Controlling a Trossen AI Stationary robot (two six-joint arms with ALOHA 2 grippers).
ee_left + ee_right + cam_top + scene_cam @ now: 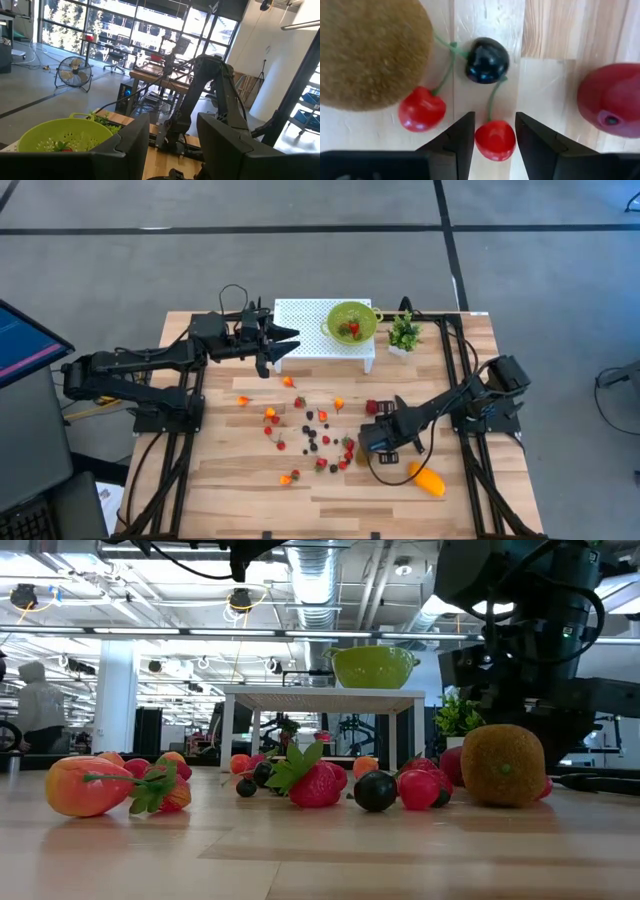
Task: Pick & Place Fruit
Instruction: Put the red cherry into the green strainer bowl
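Note:
Small red, orange and dark fruit [310, 430] lie scattered on the wooden table [240, 490], with a brown kiwi [370, 50] and an orange-yellow mango [428, 480] near the right side. My right gripper [372, 448] points down among them, part open around a red cherry [495, 141]. My left gripper [290, 340] hangs open and holds nothing, high up beside the white stand [300, 330]. On that stand sits a green colander [350, 320] with a red piece inside. My right gripper has the red cherry's two sides [479, 140] between its two open fingers, coming from above and pointing down. The cherry's green stem [492, 100] runs out ahead of the fingertips toward a dark berry [486, 60]. The cherry is not lifted off the table.
A second red cherry [421, 109] and the kiwi lie close beside one finger, and a larger red fruit [610, 100] lies beyond the other. A small potted plant [404, 333] stands right of the stand. Bare wood shows along the table's near edge.

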